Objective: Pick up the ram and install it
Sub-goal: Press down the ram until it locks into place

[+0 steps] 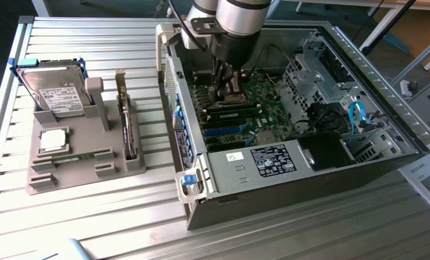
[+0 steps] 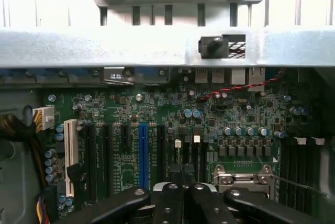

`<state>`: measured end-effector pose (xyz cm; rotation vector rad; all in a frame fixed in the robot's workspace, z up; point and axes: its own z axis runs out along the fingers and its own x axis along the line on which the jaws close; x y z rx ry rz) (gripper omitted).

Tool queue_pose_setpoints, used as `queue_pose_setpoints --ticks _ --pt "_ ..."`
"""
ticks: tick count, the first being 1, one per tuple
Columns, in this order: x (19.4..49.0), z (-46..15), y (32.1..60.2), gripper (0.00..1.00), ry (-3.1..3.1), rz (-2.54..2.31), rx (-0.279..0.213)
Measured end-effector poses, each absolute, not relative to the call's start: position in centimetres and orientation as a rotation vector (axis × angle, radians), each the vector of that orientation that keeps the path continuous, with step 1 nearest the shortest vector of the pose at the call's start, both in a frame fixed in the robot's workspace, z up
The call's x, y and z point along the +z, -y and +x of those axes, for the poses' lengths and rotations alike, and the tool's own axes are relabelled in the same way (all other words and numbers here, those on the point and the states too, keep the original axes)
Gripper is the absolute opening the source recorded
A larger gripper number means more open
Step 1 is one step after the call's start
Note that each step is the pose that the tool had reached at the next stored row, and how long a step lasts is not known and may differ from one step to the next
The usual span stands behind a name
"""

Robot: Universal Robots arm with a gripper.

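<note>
With the black claw (image 2: 183,203) clenched empty above the green motherboard (image 2: 157,103), and the thin green ram stick (image 1: 77,157) seemingly lying in the grey tray (image 1: 48,181), a clean pickup probably demands squaring to its long edges.

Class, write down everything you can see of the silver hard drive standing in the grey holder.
The hard drive is a flat, silver, metal-looking box with a white printed label on its face. It leans back at a tilt at the far end of the grey holder, on the exterior view's left. Blue rails sit along its edges, and a grey post stands close beside it. Nothing grips it.
</note>
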<state>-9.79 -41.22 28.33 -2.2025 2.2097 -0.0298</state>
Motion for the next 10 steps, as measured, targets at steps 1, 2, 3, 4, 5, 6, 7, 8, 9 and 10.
queue_pose_setpoints --ticks 1,2,3,4,5,6,7,8,9,10 --pt "28.8 -9.8 41.2 0.10 -2.212 -2.205 -0.032" --pt "29.1 -9.8 41.2 0.10 -2.214 -2.207 -0.034" --pt "29.4 -9.8 41.2 0.10 -2.215 -2.208 -0.035" --pt "29.5 -9.7 41.2 0.10 -2.216 -2.209 -0.036" --pt "29.7 -9.7 41.2 0.10 -2.216 -2.209 -0.037" --pt "29.9 -9.7 41.2 0.10 -2.217 -2.211 -0.038" --pt "30.2 -9.7 41.2 0.10 -2.219 -2.212 -0.040" --pt "30.2 -9.7 41.2 0.10 -2.220 -2.214 -0.044" --pt "30.2 -9.7 41.2 0.10 -2.220 -2.214 -0.044" --pt "30.2 -9.7 41.2 0.10 -2.220 -2.214 -0.044"
